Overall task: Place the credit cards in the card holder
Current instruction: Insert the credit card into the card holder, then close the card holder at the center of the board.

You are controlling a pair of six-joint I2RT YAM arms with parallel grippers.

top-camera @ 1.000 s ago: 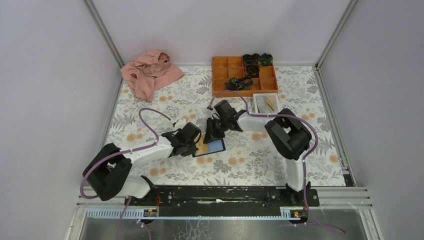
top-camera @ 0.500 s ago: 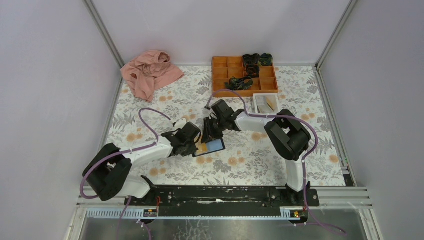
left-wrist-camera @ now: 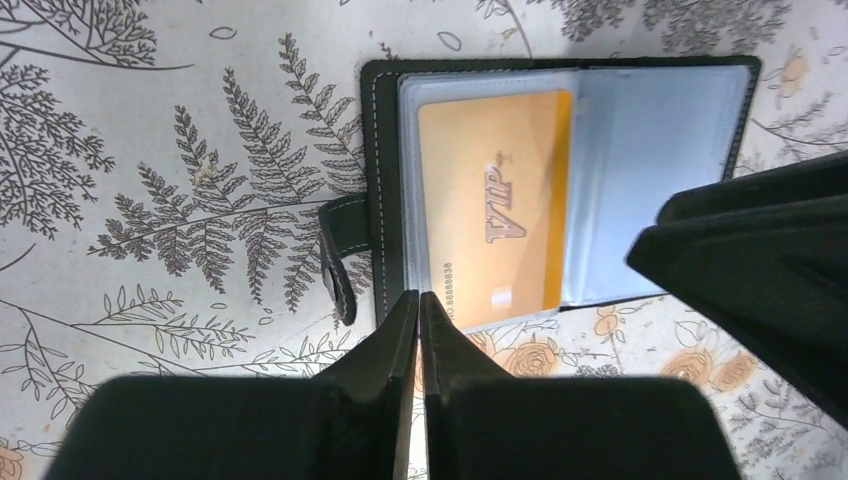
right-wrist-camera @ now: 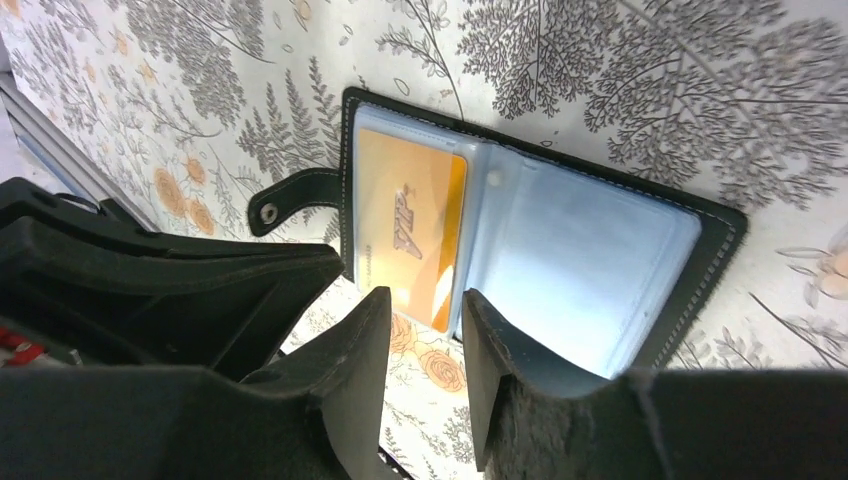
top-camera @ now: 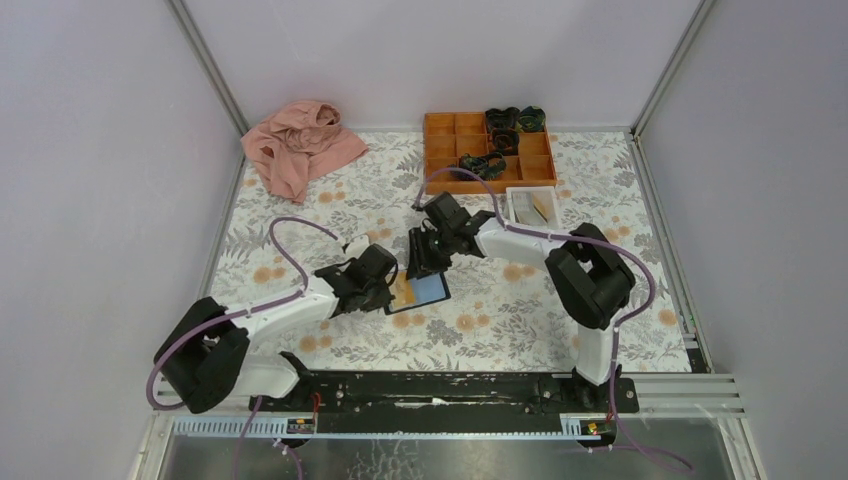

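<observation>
The card holder (top-camera: 420,292) lies open on the floral mat, black with light-blue pockets, and also shows in the left wrist view (left-wrist-camera: 660,130) and the right wrist view (right-wrist-camera: 590,250). An orange-yellow credit card (left-wrist-camera: 495,205) marked VIP sits in its left pocket (right-wrist-camera: 410,235). My left gripper (left-wrist-camera: 418,298) is shut and empty, its tips at the holder's near edge by the strap. My right gripper (right-wrist-camera: 425,300) is open with a narrow gap and empty, just above the holder's edge. A tan card (top-camera: 543,205) lies in the white tray.
A small white tray (top-camera: 520,208) stands behind the right arm. An orange compartment tray (top-camera: 440,150) with dark items is at the back. A pink cloth (top-camera: 300,145) lies at the back left. The two grippers are close together over the holder.
The right gripper has drawn back slightly from the holder. The left arm has risen a little. The orange card stays in the pocket.
</observation>
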